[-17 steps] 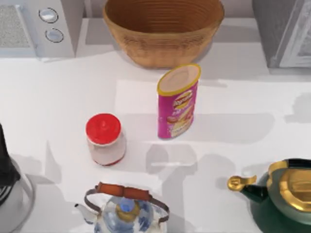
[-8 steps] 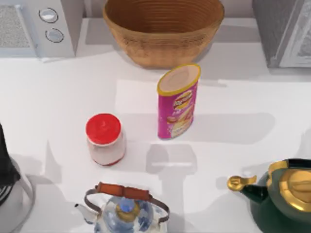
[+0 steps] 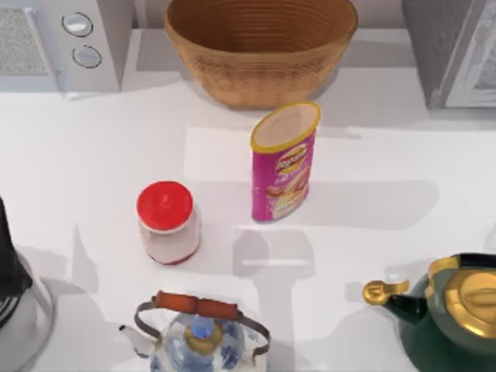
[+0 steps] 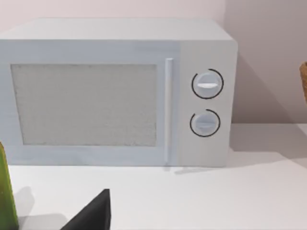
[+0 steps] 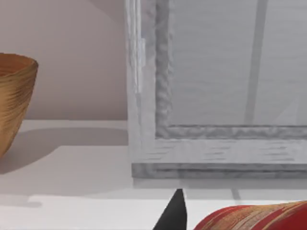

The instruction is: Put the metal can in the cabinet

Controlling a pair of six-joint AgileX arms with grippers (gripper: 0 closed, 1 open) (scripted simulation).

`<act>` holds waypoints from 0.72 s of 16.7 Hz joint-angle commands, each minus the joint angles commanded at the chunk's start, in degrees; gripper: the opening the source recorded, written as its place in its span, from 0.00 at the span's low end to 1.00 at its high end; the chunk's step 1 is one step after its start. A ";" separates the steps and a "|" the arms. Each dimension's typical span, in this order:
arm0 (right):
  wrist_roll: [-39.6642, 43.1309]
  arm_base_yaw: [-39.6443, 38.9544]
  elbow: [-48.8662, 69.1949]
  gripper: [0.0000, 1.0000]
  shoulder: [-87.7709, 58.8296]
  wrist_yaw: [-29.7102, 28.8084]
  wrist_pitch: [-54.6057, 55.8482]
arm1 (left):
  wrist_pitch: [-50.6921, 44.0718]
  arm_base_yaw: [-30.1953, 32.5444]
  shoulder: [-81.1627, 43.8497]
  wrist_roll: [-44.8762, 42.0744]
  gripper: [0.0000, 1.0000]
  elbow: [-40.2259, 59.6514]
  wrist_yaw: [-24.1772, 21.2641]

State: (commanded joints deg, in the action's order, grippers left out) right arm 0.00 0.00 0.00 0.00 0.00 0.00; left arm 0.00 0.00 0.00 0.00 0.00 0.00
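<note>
Both pincers' states cannot be told; the metal can [image 3: 284, 163] stands upright, the cabinet [image 5: 216, 91] door shut.

A white table [image 3: 387, 155] carries soft grey shadows under even light. A plain pale wall [image 5: 76, 57] rises behind it, meeting the tabletop at the back. The wall turns a corner beside the microwave [image 4: 115, 91], dimmer on that side
</note>
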 joint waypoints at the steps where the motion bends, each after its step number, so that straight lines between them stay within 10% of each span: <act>1: 0.00 0.00 0.00 0.00 0.00 0.00 0.00 | 0.00 0.00 0.00 0.00 1.00 0.00 0.00; 12: -3.30 -0.50 17.25 0.00 -22.48 -0.17 -11.66 | 0.00 0.00 0.00 0.00 1.00 0.00 0.00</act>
State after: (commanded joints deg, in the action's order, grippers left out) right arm -3.30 -0.50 17.25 -22.48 -0.16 -11.66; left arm 0.00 0.00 0.00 0.00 0.00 0.00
